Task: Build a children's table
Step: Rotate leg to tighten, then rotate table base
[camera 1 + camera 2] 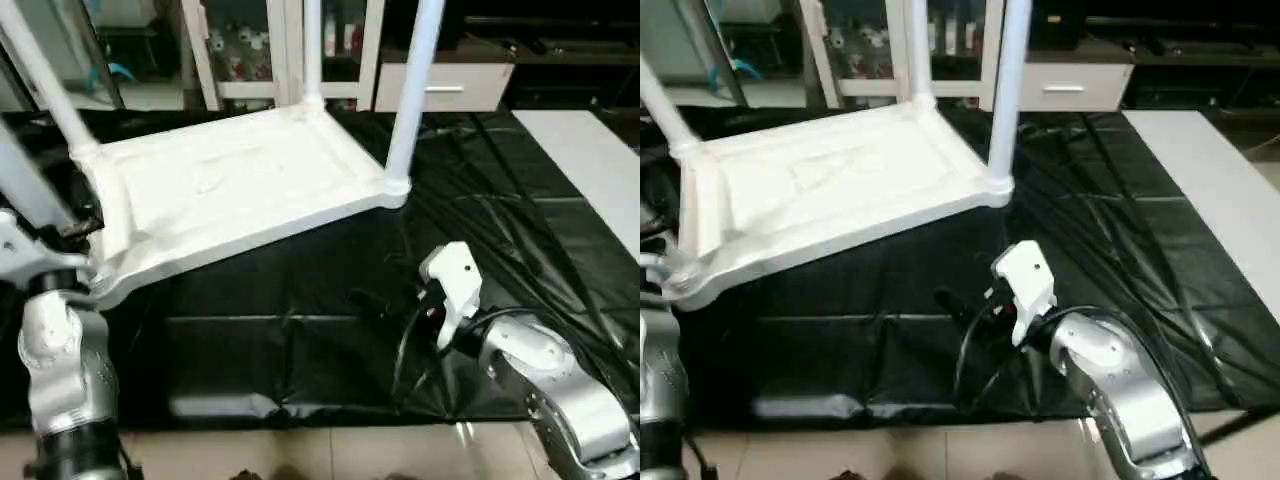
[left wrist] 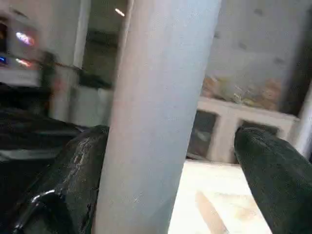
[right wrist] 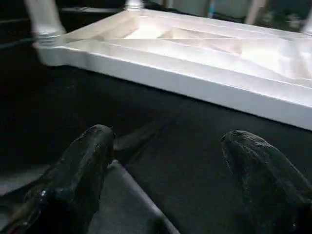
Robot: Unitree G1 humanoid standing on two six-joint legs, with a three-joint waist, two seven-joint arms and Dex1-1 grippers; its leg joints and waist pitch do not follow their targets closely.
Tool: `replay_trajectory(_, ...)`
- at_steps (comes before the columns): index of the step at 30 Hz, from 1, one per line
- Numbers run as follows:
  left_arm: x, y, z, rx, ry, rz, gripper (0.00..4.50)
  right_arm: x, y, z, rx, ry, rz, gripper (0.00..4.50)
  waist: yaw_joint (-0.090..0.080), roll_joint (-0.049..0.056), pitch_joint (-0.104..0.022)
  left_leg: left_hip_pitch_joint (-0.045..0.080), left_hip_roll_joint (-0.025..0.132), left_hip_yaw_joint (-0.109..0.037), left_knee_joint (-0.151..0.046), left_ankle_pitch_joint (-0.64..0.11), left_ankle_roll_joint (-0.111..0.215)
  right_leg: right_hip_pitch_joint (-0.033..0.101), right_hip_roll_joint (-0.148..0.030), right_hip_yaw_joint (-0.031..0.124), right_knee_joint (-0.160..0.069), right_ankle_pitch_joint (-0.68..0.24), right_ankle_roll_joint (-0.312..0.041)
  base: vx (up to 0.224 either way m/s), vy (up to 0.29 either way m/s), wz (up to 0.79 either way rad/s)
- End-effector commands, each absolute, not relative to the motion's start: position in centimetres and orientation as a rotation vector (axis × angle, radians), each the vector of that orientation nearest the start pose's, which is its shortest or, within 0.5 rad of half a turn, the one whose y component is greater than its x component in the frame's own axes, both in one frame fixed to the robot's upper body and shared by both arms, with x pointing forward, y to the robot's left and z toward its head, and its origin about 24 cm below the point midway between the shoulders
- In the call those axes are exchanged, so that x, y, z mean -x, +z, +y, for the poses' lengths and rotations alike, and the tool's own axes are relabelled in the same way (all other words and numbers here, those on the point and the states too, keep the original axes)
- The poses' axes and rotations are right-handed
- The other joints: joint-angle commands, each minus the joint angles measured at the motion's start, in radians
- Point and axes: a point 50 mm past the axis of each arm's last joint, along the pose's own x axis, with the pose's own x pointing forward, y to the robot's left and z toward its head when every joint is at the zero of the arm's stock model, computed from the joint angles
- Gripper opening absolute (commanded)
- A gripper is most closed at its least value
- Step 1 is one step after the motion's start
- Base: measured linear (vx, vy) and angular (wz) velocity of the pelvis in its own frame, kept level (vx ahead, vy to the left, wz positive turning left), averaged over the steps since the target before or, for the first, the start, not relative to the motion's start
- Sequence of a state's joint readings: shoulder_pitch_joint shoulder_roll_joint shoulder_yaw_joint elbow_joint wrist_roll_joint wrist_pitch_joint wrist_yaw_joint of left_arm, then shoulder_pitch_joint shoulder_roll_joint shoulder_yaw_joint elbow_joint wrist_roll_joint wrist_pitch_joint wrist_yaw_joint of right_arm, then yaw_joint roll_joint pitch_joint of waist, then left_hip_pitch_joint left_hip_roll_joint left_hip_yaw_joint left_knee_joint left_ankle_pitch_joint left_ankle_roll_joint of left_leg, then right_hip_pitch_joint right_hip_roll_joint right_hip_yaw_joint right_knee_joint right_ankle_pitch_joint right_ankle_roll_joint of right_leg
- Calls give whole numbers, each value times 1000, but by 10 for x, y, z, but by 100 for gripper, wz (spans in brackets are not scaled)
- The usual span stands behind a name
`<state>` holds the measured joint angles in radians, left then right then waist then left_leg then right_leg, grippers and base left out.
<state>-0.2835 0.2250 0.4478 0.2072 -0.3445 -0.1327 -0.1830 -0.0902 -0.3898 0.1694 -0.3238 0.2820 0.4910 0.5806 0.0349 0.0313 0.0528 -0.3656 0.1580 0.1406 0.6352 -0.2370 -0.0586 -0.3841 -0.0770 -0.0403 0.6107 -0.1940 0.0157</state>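
- The left gripper [image 2: 170,161] stands at the tabletop's near-left corner with its two black fingers [image 2: 63,180] spread wide; a white tapered leg [image 2: 156,112] rises between them, close against one finger and apart from the other, so no firm clamp on it shows.
- In the head views that leg [image 1: 28,185] slants up from the near-left corner, beside the left arm's silver forearm [image 1: 65,375].
- The tabletop [image 1: 225,190] lies upside down on the black-covered work surface [image 1: 300,330], ribbed underside facing up, its near-left corner looking slightly raised by the left arm.
- Another leg [image 1: 45,85] stands in the far-left corner socket, leaning a little.
- A third leg [image 1: 312,50] stands upright in the far corner socket, in front of the white glass-door cabinet [image 1: 255,50].
- The fourth leg [image 1: 412,95] stands upright in the near-right corner socket [image 1: 394,186].
- The right gripper [image 3: 168,185] hovers low over the black cover, well apart from the tabletop's long near edge [image 3: 195,90], its fingers [image 3: 83,170] wide apart and holding nothing.
- The right arm's white wrist housing [image 1: 452,280] and silver forearm [image 1: 555,385] reach in from the lower right.
- A pale strip of surface [image 1: 590,170] borders the black cover on the far right.
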Motion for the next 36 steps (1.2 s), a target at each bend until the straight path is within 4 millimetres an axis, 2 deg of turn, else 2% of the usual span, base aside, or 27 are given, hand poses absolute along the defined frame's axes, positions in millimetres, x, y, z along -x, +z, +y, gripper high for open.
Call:
replay_trajectory(1, -295, 94, 259, 226, 27, -234, 446, -241, 90, -128, 119, 887, 176, 391, -1, 10, -51, 16, 55, -9, -103, -224, -10, 25, -56, 44, -67, -151, -221, 0, 0, 0)
replay_trajectory(2, -296, 92, 249, 248, -128, -186, 446, -237, 90, -129, 122, 926, 185, 391, 3, 10, -51, 18, 57, -6, -105, -241, -15, 22, -54, 45, -66, -171, -217, 0, 0, 0)
replay_trajectory(3, -296, 92, 249, 248, -128, -186, 446, -237, 90, -129, 122, 926, 185, 391, 6, 11, -51, 20, 58, -4, -106, -249, -18, 20, -54, 46, -67, -180, -215, 0, 0, 0)
replay_trajectory(4, -295, 89, 244, 255, -221, -148, 446, -235, 90, -129, 122, 949, 192, 391, 9, 18, -50, 20, 60, -3, -109, -257, -24, 18, -53, 46, -66, -186, -210, 0, 0, 0)
replay_trajectory(5, -292, 88, 235, 250, -352, -110, 446, -230, 90, -130, 125, 991, 204, 391, 13, 19, -50, 21, 61, -1, -110, -266, -30, 18, -55, 46, -67, -190, -205, 0, 0, 0)
replay_trajectory(6, -291, 88, 234, 251, -367, -105, 446, -229, 90, -130, 125, 996, 206, 391, 15, 15, -50, 21, 62, 0, -111, -268, -28, 19, -55, 46, -69, -191, -200, 0, 0, 0)
replay_trajectory(8, -282, 85, 217, 260, -602, -17, 446, -221, 89, -132, 125, 1067, 236, 391, 16, 17, -52, 19, 64, 3, -114, -252, -26, 22, -55, 46, -64, -164, -202, 0, 0, 0)
replay_trajectory(9, -282, 85, 217, 260, -602, -17, 446, -221, 89, -132, 125, 1067, 236, 391, 17, 17, -52, 18, 65, 3, -113, -244, -23, 23, -56, 46, -63, -152, -205, 0, 0, 0)
replay_trajectory(11, -274, 85, 197, 274, -809, 57, 446, -218, 88, -136, 135, 1072, 248, 391, 13, 18, -52, 14, 65, 8, -114, -232, -14, 26, -58, 44, -62, -147, -215, 0, 0, 0)
replay_trajectory(13, -271, 86, 185, 280, -904, 87, 446, -220, 87, -138, 140, 1052, 245, 391, 10, 18, -51, 13, 64, 9, -114, -236, -17, 26, -59, 44, -62, -161, -222, 0, 0, 0)
replay_trajectory(14, -268, 88, 164, 279, -1035, 114, 446, -224, 88, -140, 140, 1013, 234, 391, 7, 15, -51, 13, 65, 10, -115, -230, -13, 26, -59, 45, -65, -163, -223, 0, 0, 0)
replay_trajectory(15, -268, 88, 164, 279, -1035, 114, 446, -224, 88, -140, 140, 1013, 234, 391, 6, 15, -52, 12, 64, 11, -113, -222, -12, 27, -59, 45, -63, -159, -226, 0, 0, 0)
replay_trajectory(16, -269, 91, 147, 282, -1114, 116, 446, -225, 89, -141, 138, 1003, 231, 391, 4, 14, -52, 12, 63, 13, -112, -207, -7, 29, -59, 45, -65, -151, -229, 0, 0, 0)
replay_trajectory(17, -269, 92, 142, 282, -1134, 116, 446, -226, 89, -142, 137, 1001, 230, 391, 4, 16, -52, 12, 63, 14, -111, -200, -6, 29, -60, 46, -65, -149, -231, 0, 0, 0)
replay_trajectory(18, -275, 94, 117, 267, -1197, 94, 446, -226, 90, -143, 139, 1000, 231, 391, 2, 14, -54, 10, 63, 14, -107, -173, 1, 33, -60, 45, -63, -121, -238, 0, 0, 0)
replay_trajectory(19, -275, 94, 116, 267, -1199, 93, 446, -226, 90, -143, 139, 1000, 231, 391, 2, 14, -54, 10, 63, 14, -107, -173, 1, 33, -60, 45, -63, -121, -238, 0, 0, 0)
replay_trajectory(20, -285, 96, 94, 239, -1209, 62, 446, -225, 90, -145, 144, 1000, 234, 391, 0, 9, -55, 10, 62, 17, -103, -149, 16, 35, -58, 45, -69, -105, -241, 0, 0, 0)
replay_trajectory(21, -288, 96, 90, 231, -1204, 55, 446, -224, 90, -145, 146, 1000, 236, 391, 3, 11, -58, 14, 62, 18, -100, -145, 17, 34, -59, 45, -67, -97, -243, 0, 0, 0)
replay_trajectory(22, -294, 97, 79, 214, -1202, 45, 446, -224, 90, -146, 150, 1000, 239, 391, -2, 12, -57, 4, 63, 16, -100, -127, 26, 42, -62, 45, -64, -75, -249, 0, 0, 0)
replay_trajectory(23, -298, 97, 72, 201, -1195, 43, 446, -224, 90, -146, 154, 998, 241, 391, -3, 6, -61, 5, 63, 15, -97, -120, 35, 45, -64, 44, -64, -61, -249, 0, 0, 0)
replay_trajectory(25, -308, 97, 63, 156, -1144, 42, 446, -224, 90, -147, 163, 991, 242, 391, -8, 1, -59, -1, 59, 15, -96, -118, 48, 49, -63, 43, -67, -69, -245, 0, 0, 0)
replay_trajectory(27, -320, 93, 60, 48, -1076, 63, 446, -222, 92, -150, 169, 972, 238, 391, -18, 16, -61, 0, 59, 12, -93, -135, 53, 50, -64, 42, -70, -98, -243, 0, 0, 0)
replay_trajectory(28, -320, 93, 60, 48, -1076, 63, 446, -222, 92, -150, 169, 972, 238, 391, -23, 8, -61, -2, 57, 13, -92, -141, 60, 50, -62, 42, -74, -119, -233, 0, 0, 0)
replay_trajectory(29, -321, 90, 63, 0, -1075, 83, 446, -221, 92, -151, 169, 965, 239, 391, -27, 14, -61, -3, 58, 12, -93, -137, 65, 51, -63, 41, -76, -128, -234, 0, 0, 0)
replay_trajectory(30, -321, 89, 64, -12, -1080, 91, 446, -221, 92, -152, 169, 962, 240, 391, -29, 15, -61, -4, 58, 11, -93, -133, 68, 52, -64, 40, -74, -133, -235, 0, 0, 0)
replay_trajectory(33, -309, 74, 75, -124, -1260, 204, 446, -216, 90, -156, 167, 951, 256, 391, -31, 19, -63, -1, 59, 12, -95, -122, 81, 46, -62, 40, -76, -154, -236, 0, 0, 0)
replay_trajectory(36, -307, 63, 91, -206, -1315, 307, 446, -213, 90, -157, 171, 957, 267, 391, -33, 26, -61, 6, 62, 13, -97, -137, 75, 39, -60, 39, -75, -145, -253, 0, 0, 0)
